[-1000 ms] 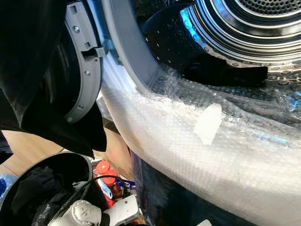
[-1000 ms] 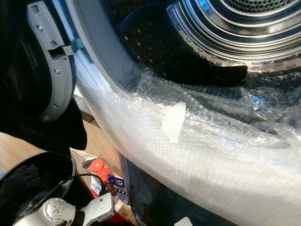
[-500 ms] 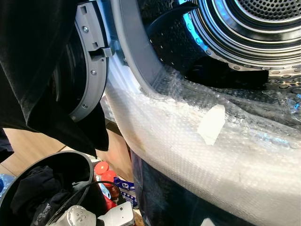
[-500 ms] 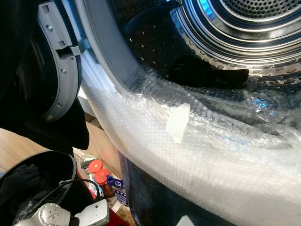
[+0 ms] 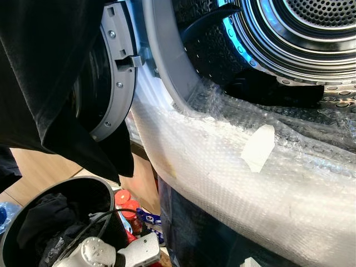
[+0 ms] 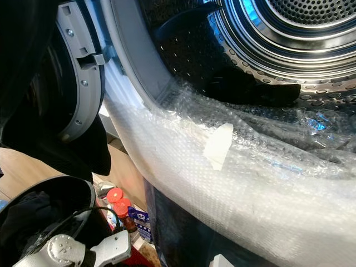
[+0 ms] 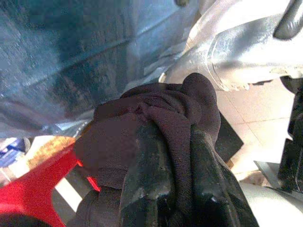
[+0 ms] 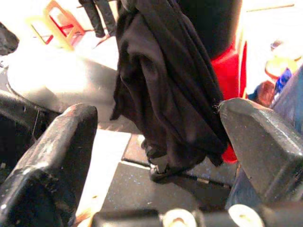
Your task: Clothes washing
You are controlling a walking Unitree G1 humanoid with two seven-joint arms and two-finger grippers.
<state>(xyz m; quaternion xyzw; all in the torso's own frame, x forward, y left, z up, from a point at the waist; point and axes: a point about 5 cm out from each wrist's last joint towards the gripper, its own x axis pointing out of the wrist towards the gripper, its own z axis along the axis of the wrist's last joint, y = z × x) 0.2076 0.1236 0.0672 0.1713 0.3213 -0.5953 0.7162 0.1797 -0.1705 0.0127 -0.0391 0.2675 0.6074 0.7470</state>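
The left pincer (image 7: 165, 189) is clenched on a black garment (image 5: 50, 83), lifting it beside the open drum (image 5: 289, 39) for loading, while the right pincer (image 8: 156, 142) hangs released.

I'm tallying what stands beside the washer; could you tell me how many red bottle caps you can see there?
2: one red cap nearer the black basket, the other red cap just below it, nearer the machine. Others may be hidden.

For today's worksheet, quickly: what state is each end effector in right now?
Left end effector: closed on a dark garment.
Right end effector: open, holding nothing.
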